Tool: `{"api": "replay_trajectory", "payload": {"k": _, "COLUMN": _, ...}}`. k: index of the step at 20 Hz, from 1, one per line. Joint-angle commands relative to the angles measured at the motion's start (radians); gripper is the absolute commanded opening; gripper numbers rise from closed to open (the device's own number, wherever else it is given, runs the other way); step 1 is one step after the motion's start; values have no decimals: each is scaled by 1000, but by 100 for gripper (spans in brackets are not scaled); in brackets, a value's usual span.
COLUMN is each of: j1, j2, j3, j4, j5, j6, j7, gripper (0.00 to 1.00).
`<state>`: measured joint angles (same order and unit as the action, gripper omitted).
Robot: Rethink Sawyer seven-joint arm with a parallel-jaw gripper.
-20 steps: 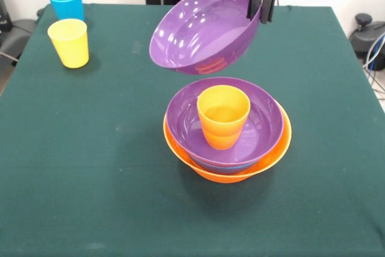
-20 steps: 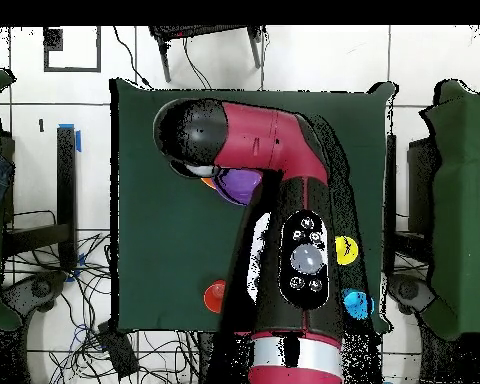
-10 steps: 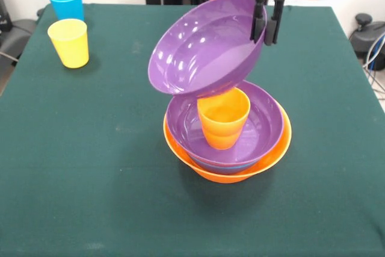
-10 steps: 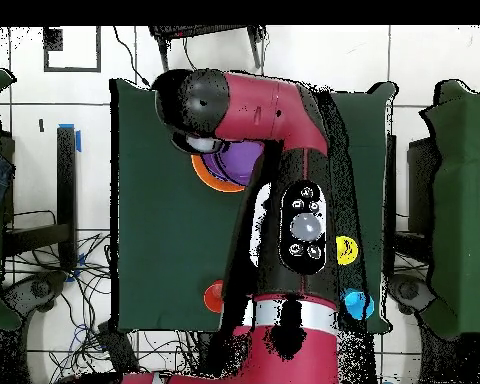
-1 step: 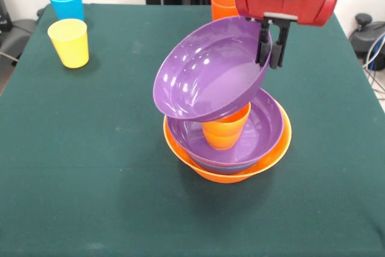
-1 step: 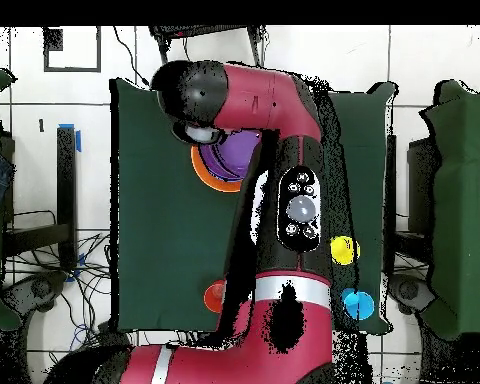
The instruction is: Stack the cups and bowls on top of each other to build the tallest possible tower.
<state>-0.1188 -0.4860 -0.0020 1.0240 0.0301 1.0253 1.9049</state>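
My gripper (image 5: 269, 45) is shut on the far right rim of a wide purple bowl (image 5: 207, 70), which hangs tilted with its opening facing the front left. The bowl's lower edge sits just over the orange cup (image 5: 225, 132) and hides that cup's rim. The cup stands in the tower: a second purple bowl (image 5: 267, 121) nested in a large orange bowl (image 5: 231, 174), with a thin blue rim (image 5: 225, 165) between them. In the overhead view the arm hides the gripper; only part of the orange bowl (image 6: 198, 170) and the purple bowl (image 6: 240, 150) show.
A yellow cup (image 5: 69, 41) and a light blue cup (image 5: 66, 1) stand at the far left corner. A red-orange cup (image 5: 221, 4) stands at the back behind the gripper. From above, the yellow cup (image 6: 341, 249), light blue cup (image 6: 356, 302) and red-orange cup (image 6: 214, 294) flank the arm.
The gripper has come down and forward with the purple bowl, from well above the tower to just over the orange cup. The red-orange cup behind has come into sight.
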Motion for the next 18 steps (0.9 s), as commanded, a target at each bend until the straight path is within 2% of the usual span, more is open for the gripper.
{"api": "replay_trajectory", "payload": {"k": 1, "j1": -4, "j2": 18, "j3": 87, "j4": -10, "j5": 4, "j6": 78, "j7": 7, "gripper": 0}}
{"api": "replay_trajectory", "payload": {"k": 5, "j1": -5, "j2": 0, "j3": 84, "j4": 27, "j5": 2, "j6": 52, "j7": -1, "gripper": 0}}
{"api": "replay_trajectory", "payload": {"k": 11, "j1": -10, "j2": -56, "j3": 92, "j4": 149, "j5": 20, "j6": -24, "j7": -3, "gripper": 0}}
{"api": "replay_trajectory", "payload": {"k": 18, "j1": -8, "j2": -63, "j3": 89, "j4": 168, "j5": 23, "j6": -34, "j7": -1, "gripper": 0}}
